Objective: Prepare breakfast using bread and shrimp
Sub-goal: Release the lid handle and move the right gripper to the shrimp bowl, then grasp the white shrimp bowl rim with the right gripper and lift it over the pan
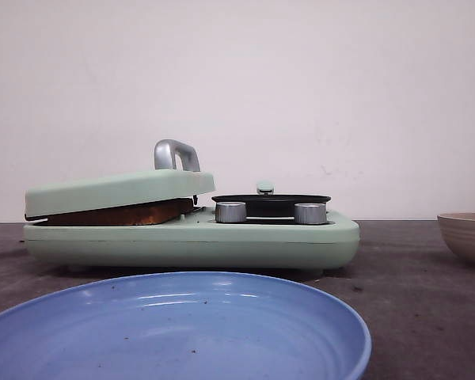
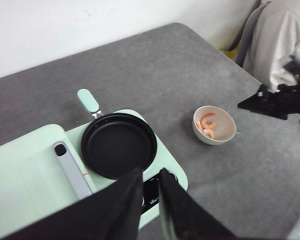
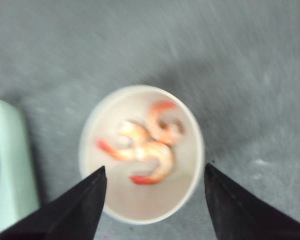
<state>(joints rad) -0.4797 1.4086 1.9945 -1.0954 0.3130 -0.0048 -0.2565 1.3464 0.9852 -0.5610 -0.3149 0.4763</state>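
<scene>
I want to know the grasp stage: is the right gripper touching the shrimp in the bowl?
Apart. The right wrist view shows the right gripper open, fingers straddling the bowl, shrimp lying untouched between them.

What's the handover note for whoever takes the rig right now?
Left gripper: fingers nearly together, empty, above the cooker near the pan.
Right gripper: open, empty, over the bowl of shrimp.
Bread: toasted, under the cooker's closed lid.
Pan is empty. Blue plate in front is empty.
Done: bread in the press.
Left: pick up shrimp, cook them in the pan, plate bread and shrimp.
</scene>
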